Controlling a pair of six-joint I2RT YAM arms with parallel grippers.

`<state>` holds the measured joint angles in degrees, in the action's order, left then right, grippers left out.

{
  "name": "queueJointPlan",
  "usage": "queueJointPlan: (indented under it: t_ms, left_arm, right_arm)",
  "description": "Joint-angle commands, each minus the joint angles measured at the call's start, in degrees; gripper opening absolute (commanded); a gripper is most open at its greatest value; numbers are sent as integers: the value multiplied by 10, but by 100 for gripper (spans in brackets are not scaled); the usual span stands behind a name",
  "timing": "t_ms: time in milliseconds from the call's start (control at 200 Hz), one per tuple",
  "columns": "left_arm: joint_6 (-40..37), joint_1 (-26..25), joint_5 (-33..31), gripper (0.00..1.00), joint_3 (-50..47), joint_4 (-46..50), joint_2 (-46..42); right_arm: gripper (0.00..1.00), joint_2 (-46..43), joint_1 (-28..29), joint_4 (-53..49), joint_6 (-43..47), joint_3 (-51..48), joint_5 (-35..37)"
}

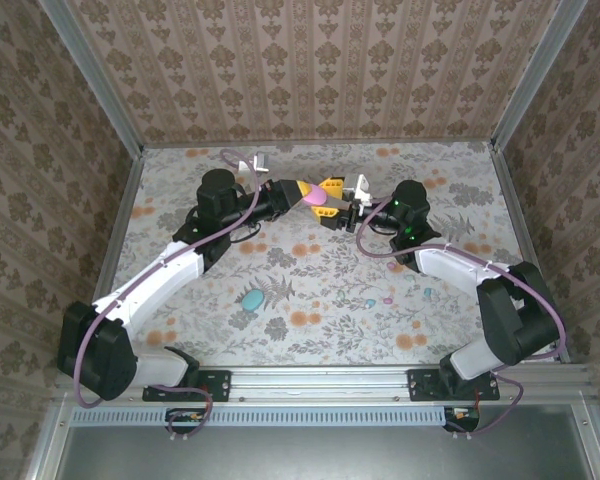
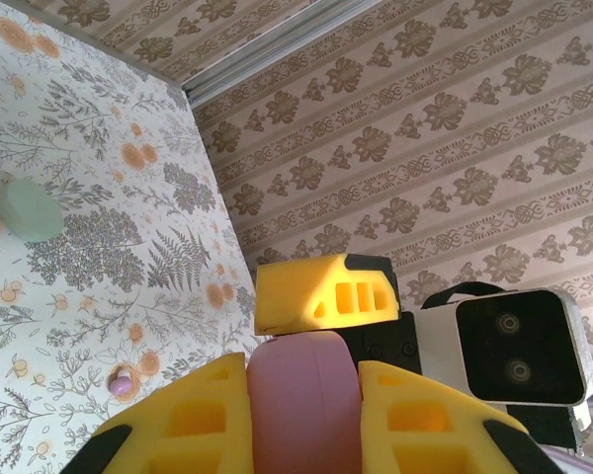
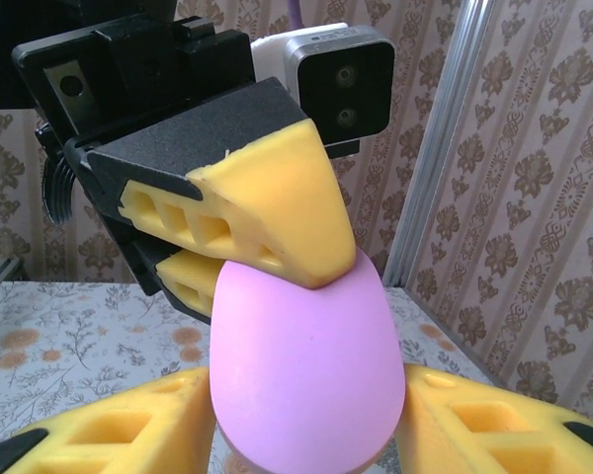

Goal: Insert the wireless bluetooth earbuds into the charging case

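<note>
A pink egg-shaped charging case (image 1: 320,200) hangs in the air over the back middle of the table, and both grippers meet at it. My left gripper (image 1: 305,193) is shut on its flat sides; in the left wrist view the case (image 2: 303,395) fills the gap of that gripper (image 2: 303,380). My right gripper (image 1: 334,207) is part open around its wider sides, its yellow fingers beside the case (image 3: 306,365) at left and right (image 3: 306,400). A pink earbud (image 1: 388,299) and a blue earbud (image 1: 427,292) lie on the table at the near right. The pink earbud (image 2: 125,380) also sits on the floral cloth.
A mint egg-shaped case (image 1: 252,298) rests near the table's middle front, seen again (image 2: 28,209). Patterned walls and metal frame posts (image 1: 520,90) close in the table on three sides.
</note>
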<state>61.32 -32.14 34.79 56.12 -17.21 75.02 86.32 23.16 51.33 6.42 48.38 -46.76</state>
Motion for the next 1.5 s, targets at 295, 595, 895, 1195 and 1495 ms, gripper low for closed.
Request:
queueJointPlan:
  t_ms: [295, 595, 895, 1195, 1495]
  left_arm:
    - [-1, 7, 2, 2, -6, -14, -18]
    - [0, 9, -3, 1, -12, -17, -29]
    - [-2, 9, -5, 2, -17, -20, -30]
    - [1, 9, 1, 1, -15, -22, -23]
    - [3, 7, 1, 1, -13, -23, -23]
  right_arm:
    - [48, 5, 2, 52, -22, 4, 20]
    - [54, 4, 1, 28, -7, 0, 19]
    - [48, 4, 1, 31, -4, 1, 17]
    - [57, 4, 2, 46, -33, 10, 6]
    - [58, 10, 2, 56, -42, 19, 6]
